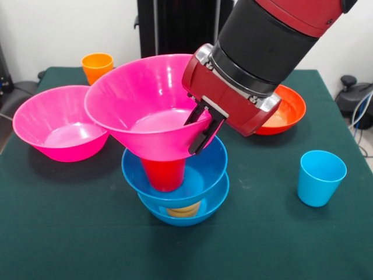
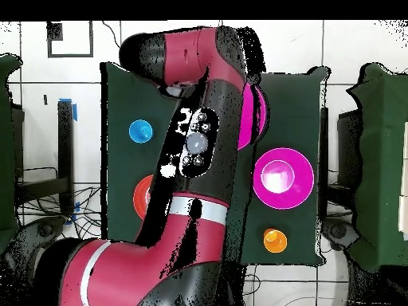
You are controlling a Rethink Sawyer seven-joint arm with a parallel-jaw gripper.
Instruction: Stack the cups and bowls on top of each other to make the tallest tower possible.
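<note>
My gripper [image 1: 195,135] is shut on the right rim of a large pink bowl [image 1: 145,99], one finger inside and one outside. The bowl is tilted and its base sits on a red cup [image 1: 165,175]. The red cup stands in the upper blue bowl [image 1: 210,166], which rests over a lower blue bowl [image 1: 214,203] with a yellow cup [image 1: 183,211] between them. In the overhead view the arm [image 2: 195,151] hides this tower; only an edge of the held pink bowl [image 2: 256,119] shows. The purple cup is out of view.
A second pink bowl [image 1: 58,122] [image 2: 282,178] sits apart from the tower, with an orange cup [image 1: 97,65] [image 2: 273,239] behind it. An orange-red bowl [image 1: 288,108] [image 2: 142,194] lies behind my arm. A light blue cup [image 1: 320,177] [image 2: 141,131] stands upright on the green table [image 1: 262,239].
</note>
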